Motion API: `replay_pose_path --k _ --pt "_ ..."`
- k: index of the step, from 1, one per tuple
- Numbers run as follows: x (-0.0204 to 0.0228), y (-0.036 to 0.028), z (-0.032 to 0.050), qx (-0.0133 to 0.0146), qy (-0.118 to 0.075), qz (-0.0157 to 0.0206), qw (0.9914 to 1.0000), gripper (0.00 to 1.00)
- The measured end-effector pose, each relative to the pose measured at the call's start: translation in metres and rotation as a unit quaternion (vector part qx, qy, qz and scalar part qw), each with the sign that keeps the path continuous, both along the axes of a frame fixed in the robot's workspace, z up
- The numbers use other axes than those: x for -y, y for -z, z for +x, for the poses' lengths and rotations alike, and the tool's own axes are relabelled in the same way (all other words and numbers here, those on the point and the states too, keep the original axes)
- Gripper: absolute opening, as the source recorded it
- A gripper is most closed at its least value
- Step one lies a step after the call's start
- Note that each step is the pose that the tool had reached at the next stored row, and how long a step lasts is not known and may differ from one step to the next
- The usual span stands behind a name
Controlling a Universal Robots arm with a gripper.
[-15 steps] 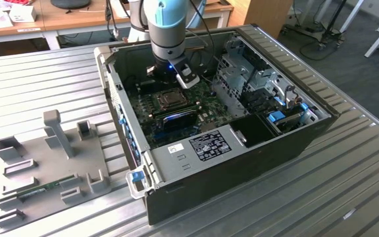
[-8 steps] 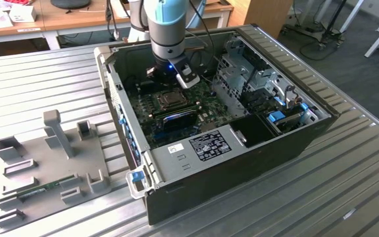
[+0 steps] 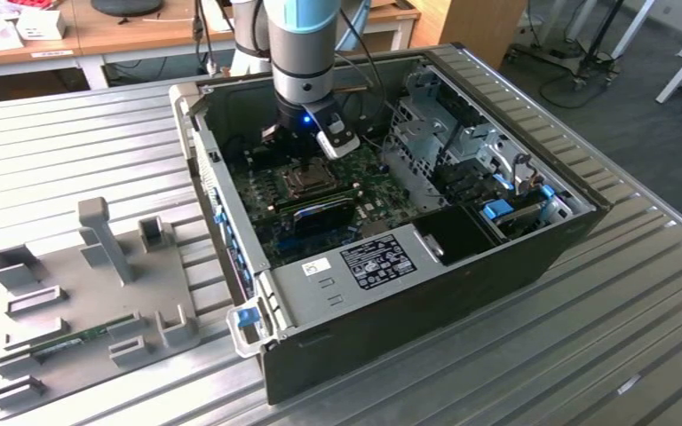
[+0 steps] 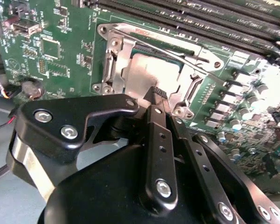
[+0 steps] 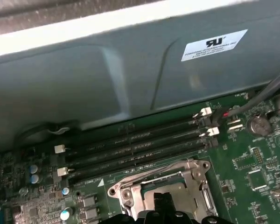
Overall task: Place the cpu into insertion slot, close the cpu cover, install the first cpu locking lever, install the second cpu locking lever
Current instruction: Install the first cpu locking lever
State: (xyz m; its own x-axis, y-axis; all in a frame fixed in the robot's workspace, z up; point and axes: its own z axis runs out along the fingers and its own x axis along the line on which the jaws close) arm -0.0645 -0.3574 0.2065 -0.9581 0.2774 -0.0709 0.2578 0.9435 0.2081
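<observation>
The arm reaches down into the open computer case [image 3: 519, 240], which lies on its side on the slatted metal table [image 3: 68, 151], and the gripper [image 4: 159, 95] hangs directly over the insertion slot [image 4: 151, 70] near the middle of the green motherboard [image 4: 51, 51]. In the second wrist view the cpu [image 4: 147, 70] already sits flat in the slot, its dull grey top showing through the cut-out of the cpu cover [image 4: 113, 63], which appears to lie down around it. A thin wire locking lever [image 4: 177, 49] crosses the side of the socket towards the memory slots [image 5: 135, 151]. The fingers look drawn narrow, tips close together just over the near edge of the cover, with nothing visibly held between them; whether they touch the metal cannot be told. The cover is judged thin, stiff and slippery, and the levers springy, so they are best taken at the free end. The chip is light but fragile and should bear only flat, even pressure.
</observation>
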Motion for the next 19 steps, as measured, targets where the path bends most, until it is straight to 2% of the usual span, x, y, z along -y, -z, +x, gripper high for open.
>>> replay_pose_path --k 4,8,9,10,11,12,14,15,19 --pt "0.0 0.0 0.0001 -0.0003 0.0 -0.0004 1.0 0.1" --pt "-0.0001 0.0 0.0001 -0.0017 -0.017 -0.003 0.99985 0.1" --pt "0.0 0.0 0.0001 -0.0034 -0.021 -0.0052 0.99976 0.1" --pt "0.0 -0.0001 0.0001 -0.0062 -0.024 -0.0078 0.99967 0.1" --pt "0.0 0.0 0.0002 -0.0104 -0.025 -0.011 0.99957 0.1" --pt "0.0 0.0 0.0003 -0.0162 -0.026 -0.0153 0.99941 0.1" --pt "0.0 -0.0001 0.0004 -0.0286 -0.027 -0.0272 0.99886 0.1" --pt "0.0 0.0 0.0006 -0.0315 -0.027 -0.0289 0.99872 0.1" --pt "0.0 -0.0001 0.0006 -0.0317 -0.032 -0.0292 0.99857 0.1"
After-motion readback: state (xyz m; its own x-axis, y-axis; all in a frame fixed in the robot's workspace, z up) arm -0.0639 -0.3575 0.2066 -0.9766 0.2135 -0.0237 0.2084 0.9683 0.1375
